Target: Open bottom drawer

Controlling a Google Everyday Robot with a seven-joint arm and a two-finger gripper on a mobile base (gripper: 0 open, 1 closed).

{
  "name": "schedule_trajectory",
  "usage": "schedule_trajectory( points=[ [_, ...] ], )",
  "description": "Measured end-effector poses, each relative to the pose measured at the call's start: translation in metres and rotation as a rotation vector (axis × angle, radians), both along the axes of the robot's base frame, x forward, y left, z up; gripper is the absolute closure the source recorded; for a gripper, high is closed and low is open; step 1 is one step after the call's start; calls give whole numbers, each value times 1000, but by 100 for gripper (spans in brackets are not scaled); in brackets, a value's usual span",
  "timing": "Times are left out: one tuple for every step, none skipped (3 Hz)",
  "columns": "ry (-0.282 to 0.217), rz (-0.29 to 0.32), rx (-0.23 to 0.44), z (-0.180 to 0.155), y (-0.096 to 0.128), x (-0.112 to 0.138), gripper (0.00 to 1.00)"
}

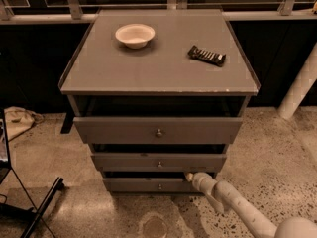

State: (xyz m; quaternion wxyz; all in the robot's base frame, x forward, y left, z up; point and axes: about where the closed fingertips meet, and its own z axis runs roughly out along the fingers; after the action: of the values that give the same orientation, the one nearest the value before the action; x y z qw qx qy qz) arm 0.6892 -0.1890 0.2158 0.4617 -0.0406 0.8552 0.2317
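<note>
The shortest, flat grey bottom drawer (133, 185) lies slightly open below the desk's (168, 71) front edge. Its long axis runs left-right, with the front facing outward. The tool (190, 176) is at its upper right end; I cannot tell its grip state.

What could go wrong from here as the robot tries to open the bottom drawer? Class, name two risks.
1. The end effector sits at the right end of the bottom drawer, away from its central knob; pulling there could skew and jam the drawer.
2. The middle drawer juts out just above, so the arm might knock it and jolt the bowl on the cabinet top.
</note>
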Motion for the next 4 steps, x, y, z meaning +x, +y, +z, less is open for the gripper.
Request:
schedule_trajectory(
  points=[
    [0,0,0,-2,1,-1,100],
    [76,-3,-3,-19,-6,-12,100],
    [158,-14,10,-30,-3,-22,100],
    [158,-14,10,-26,-3,-22,100]
  ],
)
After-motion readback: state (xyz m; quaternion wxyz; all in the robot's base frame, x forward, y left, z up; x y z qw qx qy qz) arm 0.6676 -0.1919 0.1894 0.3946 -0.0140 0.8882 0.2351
